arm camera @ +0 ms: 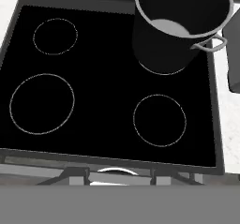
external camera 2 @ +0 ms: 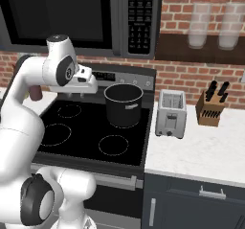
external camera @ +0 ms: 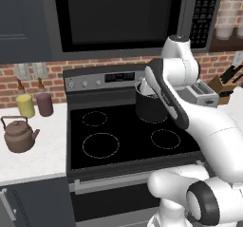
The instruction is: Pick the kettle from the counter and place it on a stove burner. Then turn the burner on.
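A: Where does the kettle (external camera: 19,135) sit at this point?

B: On the counter (external camera: 45,155) left of the cooktop (external camera: 128,136), upright, spout toward the stove, with its wire handle arched over the lid. A yellow jar (external camera: 25,105) and a dark red jar (external camera: 44,103) stand behind it, near the brick wall.

A: And the arm?

B: It hangs high over the stove, beside the black pot (external camera: 151,103) on the far right ring. The hand camera looks straight down on the glass. The gripper (arm camera: 119,177) barely shows at the bottom of that view, so whether its fingers stand apart or together cannot be told, though nothing appears to be between them.

A: So the step in hand is the reach?

B: It seems so. The robot needs to swing left, well clear of the pot, and come down over the kettle from above. The handle's top is the likely grip; the fingers should straddle the thin wire across its arch, not along it.

A: Risks?

B: The handle is slim, so a sideways miss could tip the kettle or nudge it toward the jars. Centring first, then descending, looks wiser.

A: And the goal?

B: The large front-left burner (external camera: 100,145) lies nearest and bare.
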